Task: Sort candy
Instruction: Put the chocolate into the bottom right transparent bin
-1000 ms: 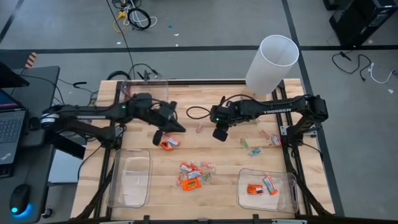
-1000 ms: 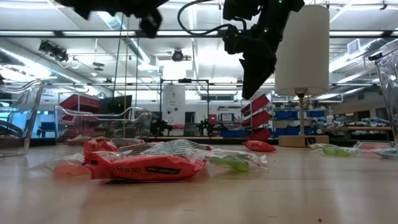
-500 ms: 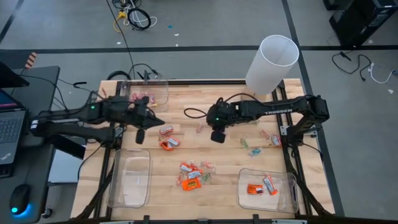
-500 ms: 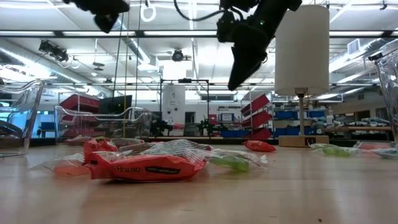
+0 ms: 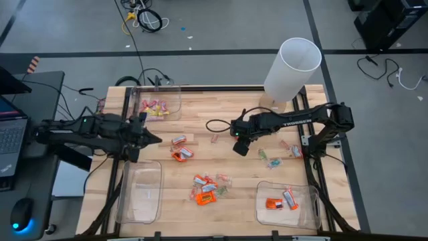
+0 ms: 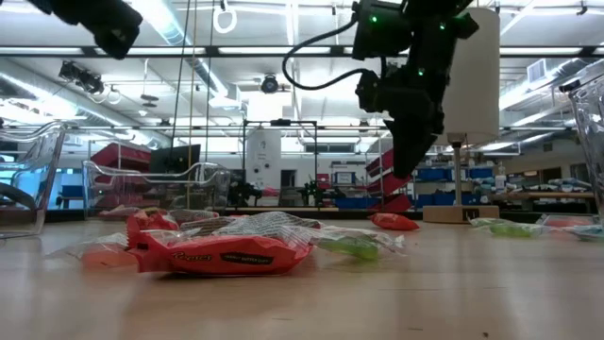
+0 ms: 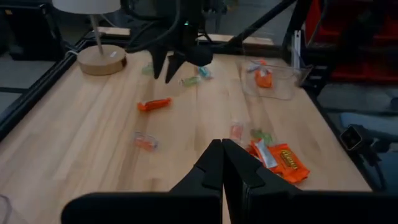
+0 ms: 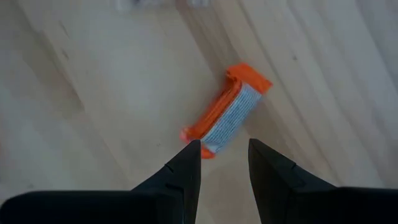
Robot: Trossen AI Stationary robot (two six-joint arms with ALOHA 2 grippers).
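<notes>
Wrapped candy lies scattered on the wooden table: an orange pile (image 5: 204,189), an orange piece (image 5: 180,154) with a pale one (image 5: 178,140) beside it, green pieces (image 5: 271,161) and pink/yellow ones (image 5: 292,150). My right gripper (image 8: 221,158) hovers open above a single orange candy (image 8: 230,115), which lies flat on the wood; in the high view that gripper (image 5: 241,148) covers it. My left gripper (image 7: 222,155) is shut and empty, drawn back near the table's left edge (image 5: 152,139), high above the table (image 6: 104,24).
A clear bin (image 5: 160,94) at the far left holds pink candies. A clear bin (image 5: 142,201) at the near left shows nothing inside. A clear bin (image 5: 307,213) at the near right holds orange pieces. A white cylinder lamp (image 5: 291,67) stands at the far right.
My left gripper has pulled back from the orange piece near the table's middle toward the left edge. My right gripper has shifted slightly toward the right edge and come down lower over the table.
</notes>
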